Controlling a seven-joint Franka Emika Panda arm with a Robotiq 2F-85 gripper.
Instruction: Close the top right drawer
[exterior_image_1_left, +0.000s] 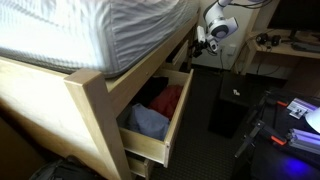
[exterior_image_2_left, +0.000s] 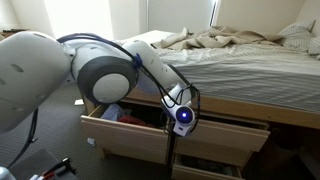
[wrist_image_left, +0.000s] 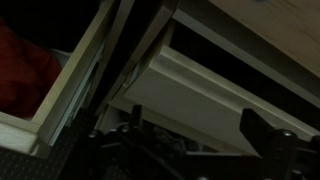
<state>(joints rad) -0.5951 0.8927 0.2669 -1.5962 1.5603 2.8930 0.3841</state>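
The top right drawer (exterior_image_2_left: 232, 137) is a pale wood drawer under the bed, pulled out a little. In an exterior view it looks small and far back (exterior_image_1_left: 184, 56). In the wrist view its flat front (wrist_image_left: 200, 88) fills the middle. My gripper (exterior_image_2_left: 183, 119) is at this drawer's front, near the edge next to the neighbouring drawer. It also shows in an exterior view (exterior_image_1_left: 203, 40). In the wrist view the two dark fingers (wrist_image_left: 200, 135) stand apart, open, against the lower edge of the drawer front. The drawer's contents are hidden.
The neighbouring large drawer (exterior_image_1_left: 168, 120) (exterior_image_2_left: 115, 135) stands wide open with blue and red clothes (exterior_image_1_left: 155, 110); its red cloth shows in the wrist view (wrist_image_left: 25, 70). A lower drawer (exterior_image_2_left: 210, 168) sits below. The mattress (exterior_image_1_left: 90, 35) overhangs. A dark box (exterior_image_1_left: 228, 110) and a desk (exterior_image_1_left: 290, 48) stand nearby.
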